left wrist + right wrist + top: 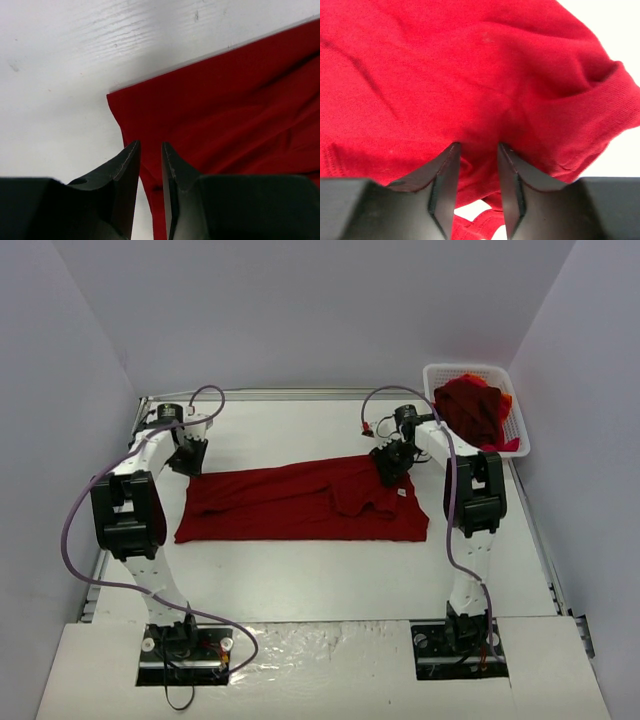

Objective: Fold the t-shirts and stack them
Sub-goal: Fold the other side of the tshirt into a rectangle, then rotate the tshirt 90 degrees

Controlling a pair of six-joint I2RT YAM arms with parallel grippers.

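Overhead view: a white table (300,580) w/ two robot arms mounted at the near edge. One dark red t-shirt (300,505) lay flat across the middle of the table, folded into a long band running left to right, w/ a sleeve doubled over on its right part.

The left gripper (189,456) hung at the shirt's far left corner. In its wrist cam the left gripper (150,145) had its black fingers a narrow gap apart, nothing clamped btwn them. The t-shirt (225,110) edge & bare table showed below the tips.

The right gripper (392,467) sat over the far right part of the shirt. In its wrist cam the right gripper (479,145) had its fingers apart, just above wrinkled red cloth (445,75) w/ a sleeve hem (615,100) to the right.

At the far right corner stood a white mesh basket (465,367) holding a pile of more t-shirts (475,410), dark red w/ some orange-red at the edge.
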